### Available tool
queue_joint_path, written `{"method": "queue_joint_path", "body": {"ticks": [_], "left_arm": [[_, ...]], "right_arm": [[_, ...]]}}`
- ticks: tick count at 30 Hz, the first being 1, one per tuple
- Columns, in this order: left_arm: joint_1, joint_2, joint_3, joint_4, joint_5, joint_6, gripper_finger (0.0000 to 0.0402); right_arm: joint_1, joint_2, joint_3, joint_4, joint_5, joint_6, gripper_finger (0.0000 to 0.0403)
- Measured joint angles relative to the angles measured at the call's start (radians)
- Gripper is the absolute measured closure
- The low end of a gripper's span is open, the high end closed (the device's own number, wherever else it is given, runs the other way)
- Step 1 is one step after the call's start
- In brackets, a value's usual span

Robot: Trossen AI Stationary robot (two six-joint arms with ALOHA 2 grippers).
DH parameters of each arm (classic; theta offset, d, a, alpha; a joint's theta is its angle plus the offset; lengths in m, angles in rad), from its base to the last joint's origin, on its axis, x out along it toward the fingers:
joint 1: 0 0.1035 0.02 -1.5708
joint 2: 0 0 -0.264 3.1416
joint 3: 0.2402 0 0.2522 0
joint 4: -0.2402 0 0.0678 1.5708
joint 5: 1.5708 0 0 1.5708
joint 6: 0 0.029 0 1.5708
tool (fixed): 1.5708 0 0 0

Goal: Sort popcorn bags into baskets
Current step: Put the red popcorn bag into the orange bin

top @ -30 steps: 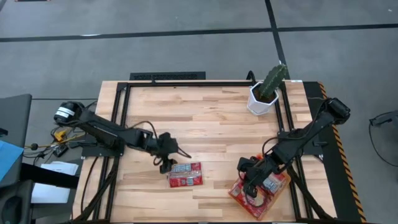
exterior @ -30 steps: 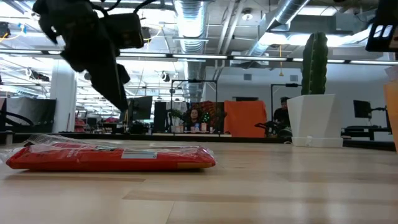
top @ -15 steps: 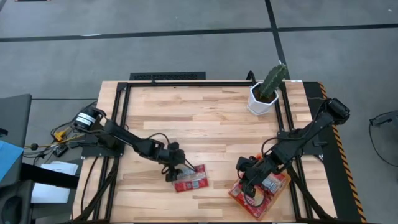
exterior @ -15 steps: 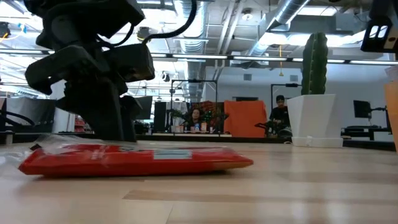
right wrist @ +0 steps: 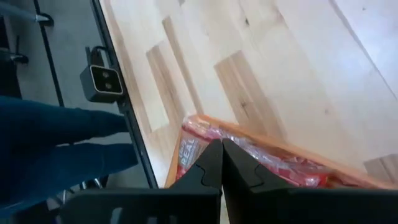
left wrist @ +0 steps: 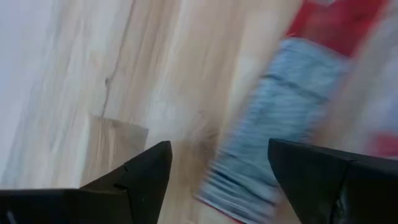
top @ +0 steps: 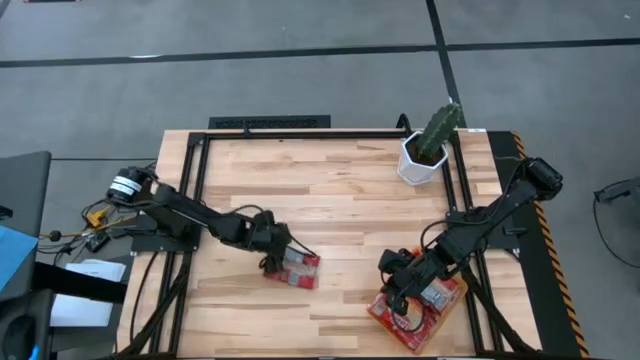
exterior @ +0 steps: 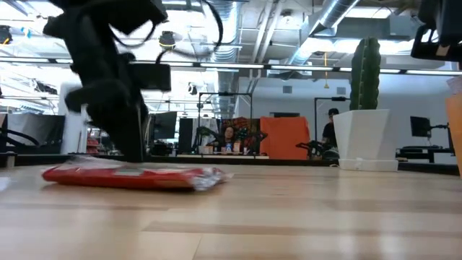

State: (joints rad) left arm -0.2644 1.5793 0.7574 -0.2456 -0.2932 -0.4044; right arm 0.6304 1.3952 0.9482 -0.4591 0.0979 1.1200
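One red popcorn packet point(top: 298, 268) with a silver band lies flat on the wood, left of the table's middle near the near edge; the low view shows this packet point(exterior: 137, 175) from the side. My left gripper point(top: 274, 252) is open at the packet's left end, its fingers low on either side of the banded end point(left wrist: 273, 130). The orange basket point(top: 378, 312) sits at the near right corner with red packets point(top: 425, 300) inside. My right gripper point(right wrist: 221, 144) is shut and hangs above the basket's left rim point(right wrist: 261, 138). My left gripper point(left wrist: 219, 144) is down at the packet's banded end point(left wrist: 249, 186), which reaches into the gap between the open fingers. Whether either finger touches the packet, I cannot tell. The packet lies flat on the table.
A white pot with a cactus point(top: 422, 160) stands at the far right corner. Black frame rails point(top: 190, 200) run along the table's left, far and right sides. Bare wood lies between the packet and the basket. A person's blue-clad legs point(right wrist: 56, 149) show beyond the near edge.
My left gripper dropped toward the near edge onto the packet, then drew back toward the far left. The packet turned about on the table and slid a little toward the far edge, staying flat. The right arm kept still.
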Motion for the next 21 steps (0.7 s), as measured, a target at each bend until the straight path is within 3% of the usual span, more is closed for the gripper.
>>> {"method": "queue_joint_path", "body": {"ticks": [9,17,21], "left_arm": [[-0.074,-0.138,0.007,0.032,-0.001,0.176,0.0146],[-0.203,-0.045,0.003,0.063,-0.004,0.329,0.0146],[-0.246,0.023,0.004,0.104,-0.089,0.332,0.0146]], "right_arm": [[0.000,0.000,0.000,0.004,0.056,0.000,0.0364],[0.000,0.000,0.000,0.003,0.087,0.005,0.0369],[0.000,0.000,0.000,0.003,0.087,0.005,0.0375]]}}
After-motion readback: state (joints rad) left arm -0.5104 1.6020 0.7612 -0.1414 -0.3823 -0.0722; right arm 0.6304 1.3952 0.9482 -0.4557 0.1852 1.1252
